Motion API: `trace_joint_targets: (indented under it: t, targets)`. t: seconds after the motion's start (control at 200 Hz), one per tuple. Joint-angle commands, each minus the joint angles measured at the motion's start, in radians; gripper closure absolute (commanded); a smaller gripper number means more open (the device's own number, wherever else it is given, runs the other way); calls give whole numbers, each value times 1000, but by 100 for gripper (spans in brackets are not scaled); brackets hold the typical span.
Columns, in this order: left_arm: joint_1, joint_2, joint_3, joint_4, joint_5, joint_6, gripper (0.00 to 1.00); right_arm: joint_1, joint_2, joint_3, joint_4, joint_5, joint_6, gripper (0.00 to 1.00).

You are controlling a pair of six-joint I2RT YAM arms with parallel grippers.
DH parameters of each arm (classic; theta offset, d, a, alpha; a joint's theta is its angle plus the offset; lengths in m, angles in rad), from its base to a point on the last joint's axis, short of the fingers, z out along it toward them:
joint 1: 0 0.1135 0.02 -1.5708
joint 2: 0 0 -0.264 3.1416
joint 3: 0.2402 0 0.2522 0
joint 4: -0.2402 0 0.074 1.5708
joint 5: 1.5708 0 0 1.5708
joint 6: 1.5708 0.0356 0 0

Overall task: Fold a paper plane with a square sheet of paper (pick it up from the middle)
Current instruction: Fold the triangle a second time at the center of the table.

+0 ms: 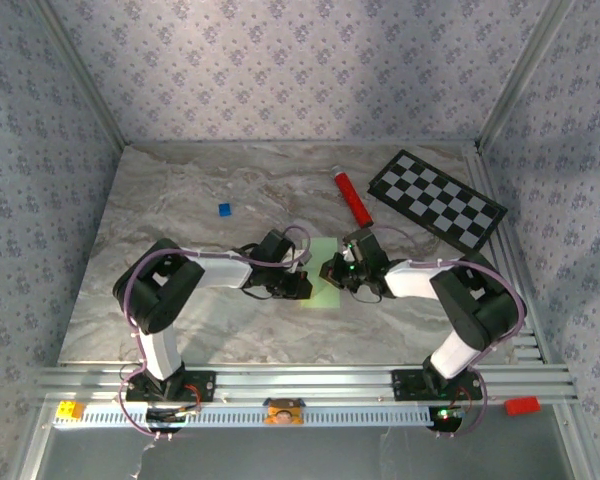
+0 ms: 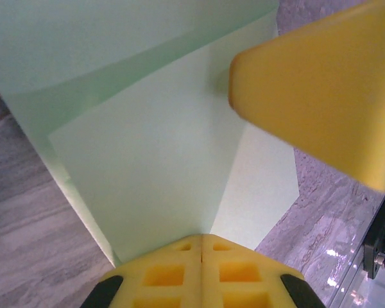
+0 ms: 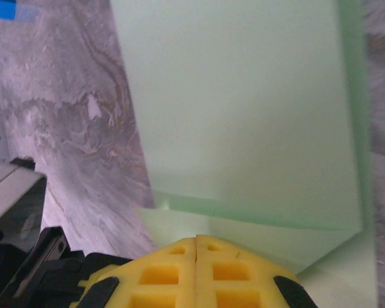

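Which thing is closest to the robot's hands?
The pale green paper, lying between the left gripper and right gripper; the red tube, tiny blue square and checkerboard sit farther back.

I saw a red tube (image 1: 351, 197) lying flat at the back of the marble table (image 1: 180, 330), just beside a black-and-white checkerboard (image 1: 437, 198) on its right. A tiny blue square (image 1: 224, 209) sat well left of the tube. On the front rail were a yellow block (image 1: 68, 410) at left, an orange piece (image 1: 284, 410) mid and a red block (image 1: 521, 405) at right. The walls were papered in a floral pattern.
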Motion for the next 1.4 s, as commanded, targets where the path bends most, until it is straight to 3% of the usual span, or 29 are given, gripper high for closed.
trace_joint_targets:
  t: [0.0, 0.16, 0.275, 0.5, 0.72, 0.84, 0.995, 1.184, 1.394]
  targets:
    - [-7, 18, -22, -122, -64, 21, 100, 9, 39, 0, -21, -30, -23, 100]
    - [-6, 18, -34, -136, -74, 38, 100, -25, 76, -45, -47, 42, 6, 100]
    - [-6, 26, -42, -134, -60, 48, 100, -76, 80, -94, 71, 4, 33, 100]
    - [-8, 34, -53, -129, -56, 51, 100, -144, 52, -37, -23, 12, -22, 100]
    - [-6, 22, -53, -143, -58, 63, 100, -240, 10, -86, 48, -35, -43, 99]
    - [-7, 15, -50, -148, -62, 67, 100, -221, -68, -57, 15, -97, -133, 97]
    - [-8, 15, -47, -151, -64, 73, 100, -161, -127, -42, -66, -81, -194, 94]
    - [-7, 6, -47, -144, -69, 70, 100, -116, -35, -2, -59, -184, -193, 94]
    - [-7, 2, -51, -141, -70, 71, 100, -130, 53, -2, -45, -152, -166, 97]
